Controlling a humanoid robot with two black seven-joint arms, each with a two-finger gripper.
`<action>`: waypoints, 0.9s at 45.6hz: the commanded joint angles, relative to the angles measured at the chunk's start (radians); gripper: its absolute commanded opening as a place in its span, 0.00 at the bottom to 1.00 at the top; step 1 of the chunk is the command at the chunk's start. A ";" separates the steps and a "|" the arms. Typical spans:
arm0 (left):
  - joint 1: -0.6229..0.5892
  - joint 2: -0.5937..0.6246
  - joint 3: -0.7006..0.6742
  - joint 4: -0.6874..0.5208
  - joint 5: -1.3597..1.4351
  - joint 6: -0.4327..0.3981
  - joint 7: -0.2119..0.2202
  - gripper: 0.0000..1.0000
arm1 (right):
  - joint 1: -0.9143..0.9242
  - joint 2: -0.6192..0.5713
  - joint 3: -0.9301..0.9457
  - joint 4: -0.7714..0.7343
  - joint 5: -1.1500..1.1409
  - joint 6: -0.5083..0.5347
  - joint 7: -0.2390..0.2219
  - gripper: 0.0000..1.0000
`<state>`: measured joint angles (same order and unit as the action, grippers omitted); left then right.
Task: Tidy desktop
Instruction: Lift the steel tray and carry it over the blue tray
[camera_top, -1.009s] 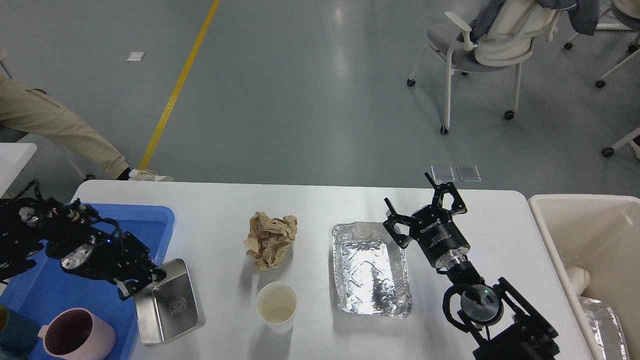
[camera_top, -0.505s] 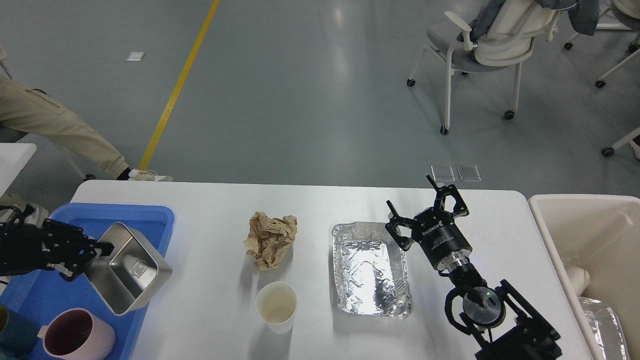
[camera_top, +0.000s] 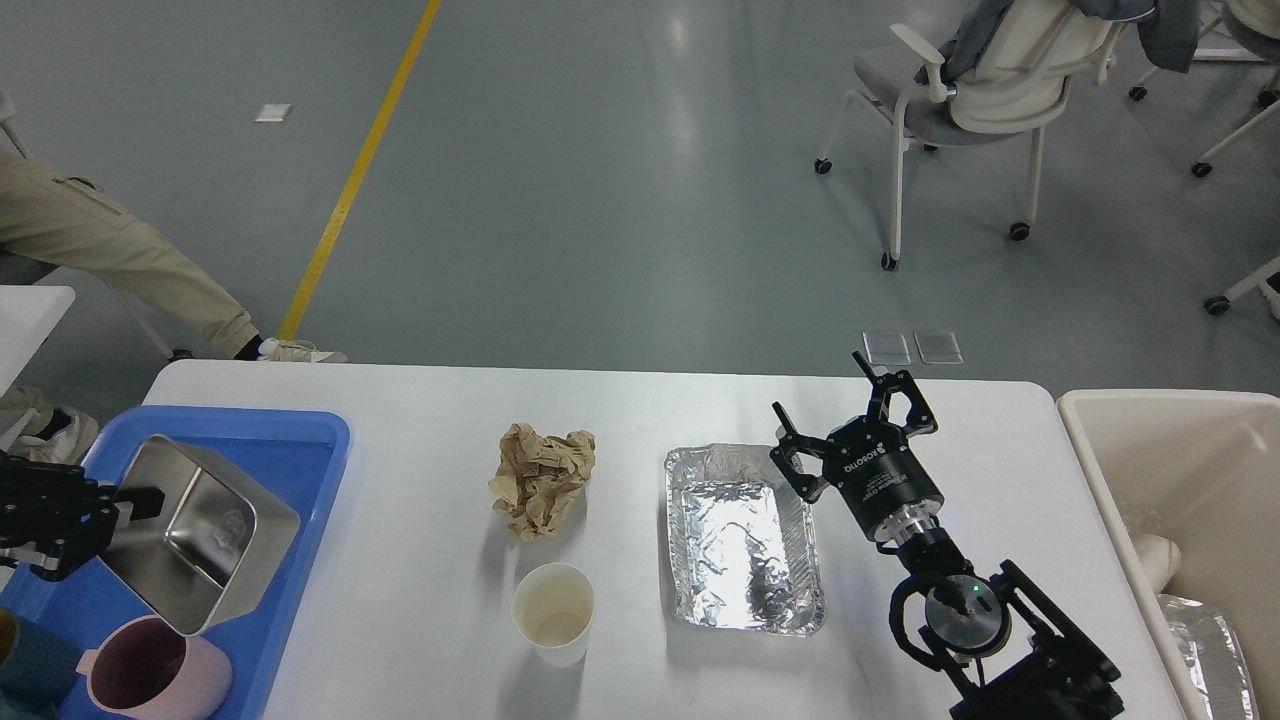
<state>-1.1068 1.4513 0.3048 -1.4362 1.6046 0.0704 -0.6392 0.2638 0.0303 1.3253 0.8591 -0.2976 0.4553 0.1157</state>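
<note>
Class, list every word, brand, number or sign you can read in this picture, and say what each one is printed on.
"ROBOTIQ": white letters, upside down from this view, on the black body of the right hand.
Embossed mark on the floor of the steel tray: too blurred to read.
More white print on the right hand's body: too small to read.
Nothing else readable.

The left gripper (camera_top: 120, 515) pinches the rim of a steel tray (camera_top: 195, 530), which tilts above the blue tray (camera_top: 300, 450); a pink mug (camera_top: 155, 675) sits just below its fingers. The right gripper (camera_top: 850, 415) hangs spread wide over the desktop (camera_top: 420, 400), a foil pan (camera_top: 740, 540) just left of its fingers, crumpled paper (camera_top: 540, 478) and a paper cup (camera_top: 553, 612) farther left
</note>
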 joint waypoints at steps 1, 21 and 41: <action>-0.001 0.066 -0.062 -0.030 -0.011 -0.023 -0.005 0.02 | 0.000 0.000 -0.014 0.000 0.000 0.000 0.001 1.00; 0.005 0.132 -0.133 -0.006 -0.221 -0.047 0.012 0.02 | 0.000 0.002 -0.015 0.000 0.000 0.000 0.001 1.00; 0.050 0.006 -0.110 0.414 -0.193 -0.034 0.038 0.02 | 0.003 0.007 -0.017 0.000 0.000 0.002 0.001 1.00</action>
<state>-1.0777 1.5279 0.1917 -1.1317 1.4013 0.0324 -0.5963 0.2654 0.0352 1.3086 0.8591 -0.2976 0.4572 0.1163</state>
